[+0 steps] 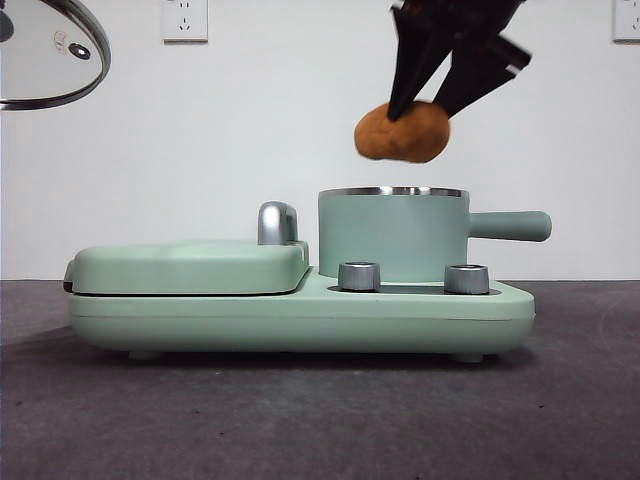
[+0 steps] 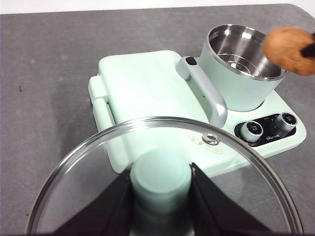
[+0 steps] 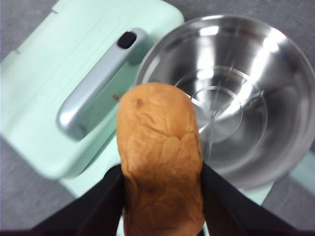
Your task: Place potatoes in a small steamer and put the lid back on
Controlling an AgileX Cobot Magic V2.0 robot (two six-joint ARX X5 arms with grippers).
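Note:
An orange-brown wrinkled bread roll (image 1: 403,132) hangs in the air just above the open small steamer (image 1: 393,233), with my right gripper (image 1: 425,105) shut on it. In the right wrist view the bread roll (image 3: 160,152) sits between the jaws over the near rim of the steel-lined steamer (image 3: 231,98). The bread roll (image 2: 290,49) also shows at the edge of the left wrist view. My left gripper (image 2: 161,189) is shut on the mint knob of the glass lid (image 2: 162,172), held high at the far left, where the lid (image 1: 50,50) shows in the front view.
The steamer stands on a mint-green appliance base (image 1: 300,315) with two steel dials (image 1: 360,276). Beside it lies the flat hinged griddle part (image 1: 190,265) with a chrome handle (image 1: 277,222). The steamer's straight handle (image 1: 510,225) points right. Grey table all round.

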